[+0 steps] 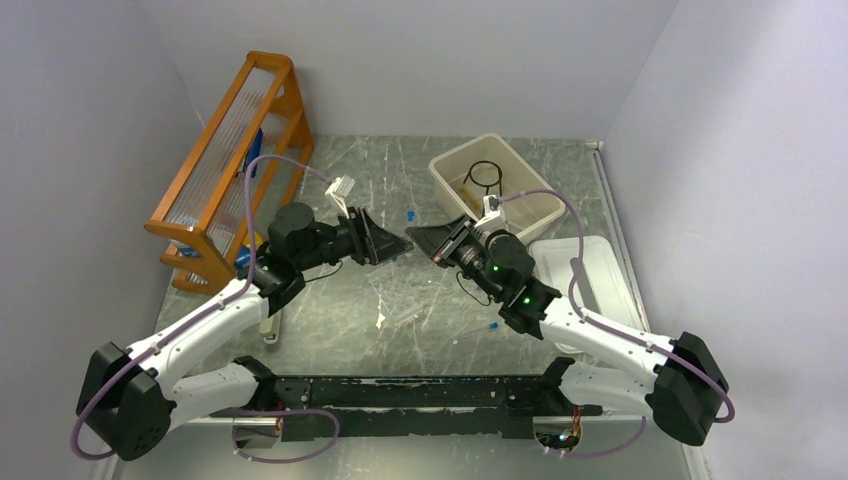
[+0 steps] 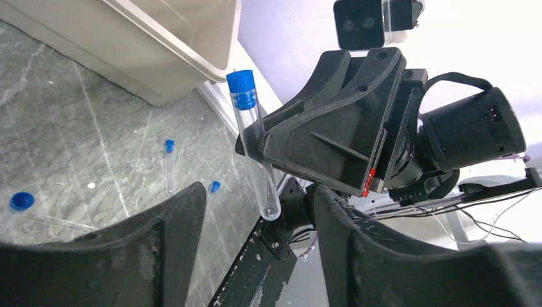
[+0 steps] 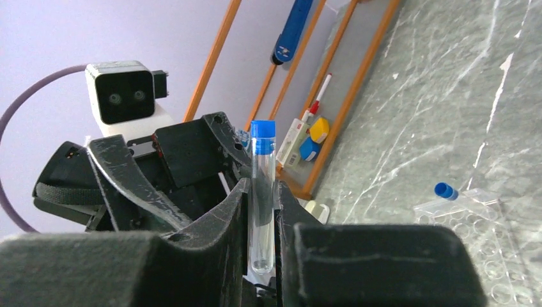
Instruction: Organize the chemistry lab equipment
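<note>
A clear test tube with a blue cap (image 3: 262,185) stands upright between the fingers of my right gripper (image 3: 263,211), which is shut on it. In the left wrist view the same tube (image 2: 254,147) sticks out of the right gripper, cap up. My left gripper (image 2: 255,201) is open and faces the right one; the tube's round lower end hangs just in front of its spread fingers, not touching them. In the top view the two grippers meet nose to nose at mid-table, the left (image 1: 388,243) and the right (image 1: 422,240). A black wire ring (image 1: 485,175) lies in the beige bin.
The beige bin (image 1: 455,160) is at the back right, and a white lid (image 1: 600,270) lies beside it. The orange rack (image 1: 235,150) stands at the back left. Loose capped tubes (image 2: 169,167), a blue cap (image 2: 22,201) and a clear well tray (image 3: 492,243) lie on the table.
</note>
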Available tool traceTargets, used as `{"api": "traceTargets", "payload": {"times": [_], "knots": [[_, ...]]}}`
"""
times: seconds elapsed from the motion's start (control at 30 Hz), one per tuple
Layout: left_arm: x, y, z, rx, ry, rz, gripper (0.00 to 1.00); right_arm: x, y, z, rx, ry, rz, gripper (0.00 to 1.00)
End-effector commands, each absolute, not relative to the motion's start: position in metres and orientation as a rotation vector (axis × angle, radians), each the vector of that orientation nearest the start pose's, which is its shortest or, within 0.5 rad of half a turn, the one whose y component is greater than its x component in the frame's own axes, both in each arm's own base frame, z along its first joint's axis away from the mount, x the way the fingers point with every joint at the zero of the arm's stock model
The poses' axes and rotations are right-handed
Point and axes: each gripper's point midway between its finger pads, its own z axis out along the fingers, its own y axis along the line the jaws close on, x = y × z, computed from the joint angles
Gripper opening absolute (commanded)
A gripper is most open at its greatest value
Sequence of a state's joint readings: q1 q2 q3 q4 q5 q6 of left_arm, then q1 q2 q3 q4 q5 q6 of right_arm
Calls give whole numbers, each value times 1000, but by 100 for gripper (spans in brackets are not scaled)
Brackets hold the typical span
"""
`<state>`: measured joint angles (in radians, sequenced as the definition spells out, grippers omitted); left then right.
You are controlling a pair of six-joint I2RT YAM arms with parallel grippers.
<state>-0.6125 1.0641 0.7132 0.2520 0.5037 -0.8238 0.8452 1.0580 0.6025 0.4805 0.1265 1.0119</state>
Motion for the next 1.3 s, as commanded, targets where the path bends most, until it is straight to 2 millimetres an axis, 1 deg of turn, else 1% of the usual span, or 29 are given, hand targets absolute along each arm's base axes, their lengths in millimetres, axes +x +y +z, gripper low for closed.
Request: {"api": "traceTargets", "payload": {"times": [0.0,0.17,0.27,0.4,0.47,0.5,0.6,0.63,0.7,0.77,0.83,0.93,1.0,1.07,1.13,1.27], "knots": [[214,-306,293,310,1784,-1557,61,247,306,300,260,1629,1454,10],[212,-308,290,344,1783,-1547,45,247,306,298,264,1632,1462,10],[214,-307,286,360,1786,-1510,31,246,305,298,263,1631,1470,10],[215,-307,285,426,1779,-1460,16,244,304,295,273,1641,1475,11],[214,-307,284,464,1781,-1434,10,245,303,296,267,1641,1469,17],[214,-307,283,485,1782,-1418,6,245,303,296,267,1650,1461,22],[215,-303,278,565,1803,-1333,5,250,295,298,266,1683,1403,49],[218,-301,277,613,1797,-1275,5,252,293,298,248,1705,1375,54],[220,-295,273,675,1817,-1187,5,257,288,296,210,1772,1317,57],[221,-292,275,744,1806,-1126,5,261,285,291,158,1848,1269,58],[221,-289,271,800,1808,-1084,5,261,284,284,95,1929,1237,58],[223,-287,264,862,1814,-1035,5,254,291,289,-26,1945,1268,57],[225,-285,260,881,1827,-1001,5,252,292,290,-61,1954,1262,56],[226,-285,258,911,1832,-985,5,255,290,291,-67,1961,1233,52],[226,-283,256,923,1831,-972,5,258,289,293,-76,1958,1221,46],[226,-281,248,920,1848,-957,5,260,290,293,-93,1963,1216,40]]}}
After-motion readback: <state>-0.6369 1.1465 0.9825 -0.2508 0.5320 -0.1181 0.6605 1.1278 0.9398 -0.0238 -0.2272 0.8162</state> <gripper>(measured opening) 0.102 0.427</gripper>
